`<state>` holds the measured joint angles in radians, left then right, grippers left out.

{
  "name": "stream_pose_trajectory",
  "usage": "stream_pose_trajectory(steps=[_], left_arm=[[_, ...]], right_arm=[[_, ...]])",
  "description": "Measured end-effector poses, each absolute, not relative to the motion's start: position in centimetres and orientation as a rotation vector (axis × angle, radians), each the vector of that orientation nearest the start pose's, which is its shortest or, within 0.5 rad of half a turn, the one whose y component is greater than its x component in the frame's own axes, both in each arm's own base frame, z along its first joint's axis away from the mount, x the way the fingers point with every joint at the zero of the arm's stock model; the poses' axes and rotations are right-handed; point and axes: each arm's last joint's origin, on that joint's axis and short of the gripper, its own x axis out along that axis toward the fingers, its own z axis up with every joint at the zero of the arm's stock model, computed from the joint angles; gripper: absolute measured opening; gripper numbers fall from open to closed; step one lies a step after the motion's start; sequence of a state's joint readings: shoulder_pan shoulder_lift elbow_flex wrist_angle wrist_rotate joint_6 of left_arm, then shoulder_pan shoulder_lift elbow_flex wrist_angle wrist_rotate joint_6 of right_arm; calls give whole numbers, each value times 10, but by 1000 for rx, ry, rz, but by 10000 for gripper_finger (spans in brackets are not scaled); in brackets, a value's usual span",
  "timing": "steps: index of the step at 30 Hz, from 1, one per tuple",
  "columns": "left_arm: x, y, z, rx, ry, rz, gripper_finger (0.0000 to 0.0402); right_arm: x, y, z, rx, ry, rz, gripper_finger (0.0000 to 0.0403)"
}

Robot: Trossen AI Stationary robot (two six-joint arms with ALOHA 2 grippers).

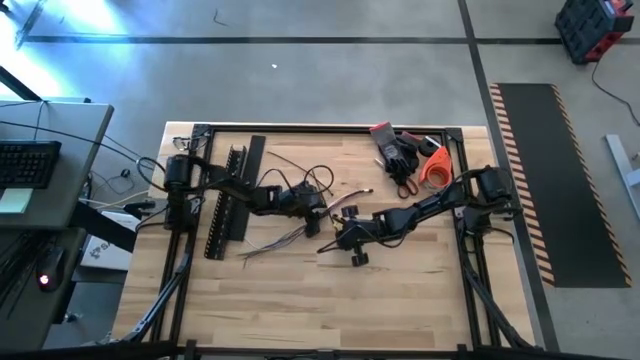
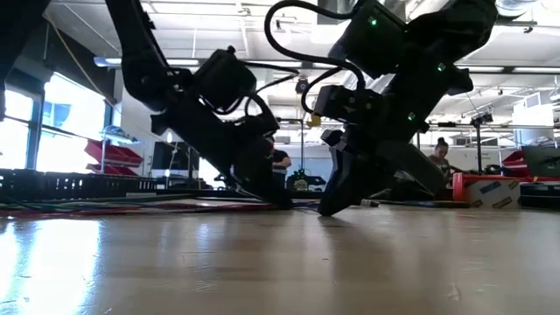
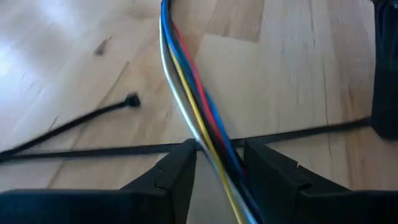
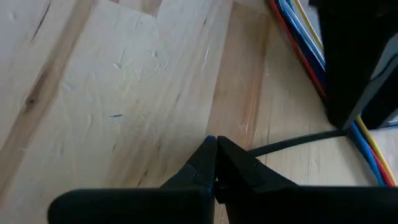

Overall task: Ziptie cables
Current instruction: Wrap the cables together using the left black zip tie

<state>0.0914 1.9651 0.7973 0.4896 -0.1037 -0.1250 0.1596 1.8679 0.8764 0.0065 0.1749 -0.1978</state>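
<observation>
table top looks like pale wood planks, smooth with a slight sheen. cables have glossy plastic coats. zip tie is matt black ribbed plastic, gripper fingers matt black too.

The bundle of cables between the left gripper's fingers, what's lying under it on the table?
A black zip tie runs across the wooden table and passes beneath the cables by the left gripper. The crossing itself is covered by the wires. A second zip tie lies apart.

Left gripper fingers parted (low over table); right gripper fingers closed
</observation>
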Motion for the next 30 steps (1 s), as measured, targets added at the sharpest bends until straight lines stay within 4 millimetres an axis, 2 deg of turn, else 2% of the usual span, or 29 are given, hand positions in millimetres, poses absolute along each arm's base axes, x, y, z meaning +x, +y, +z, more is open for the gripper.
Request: stream_pose_trajectory(steps=[3, 6, 12, 17, 23, 26, 30], left_arm=[[351, 35, 77, -95, 684, 223, 134], [354, 33, 74, -35, 701, 180, 122], [356, 28, 73, 66, 727, 44, 53], [357, 15, 73, 178, 717, -35, 8], [360, -2, 75, 200, 677, -77, 32], [365, -11, 82, 204, 670, -114, 59], [366, -25, 101, 238, 726, -197, 99]], right_arm=[[330, 49, 103, -312, 983, 61, 0], [329, 53, 103, -285, 991, 38, 0], [323, 73, 102, -255, 997, 29, 0], [313, 88, 112, -243, 1007, 42, 0], [310, 97, 133, -143, 940, 90, 0], [312, 97, 129, -98, 936, 76, 0], [315, 98, 124, -75, 927, 61, 0]])
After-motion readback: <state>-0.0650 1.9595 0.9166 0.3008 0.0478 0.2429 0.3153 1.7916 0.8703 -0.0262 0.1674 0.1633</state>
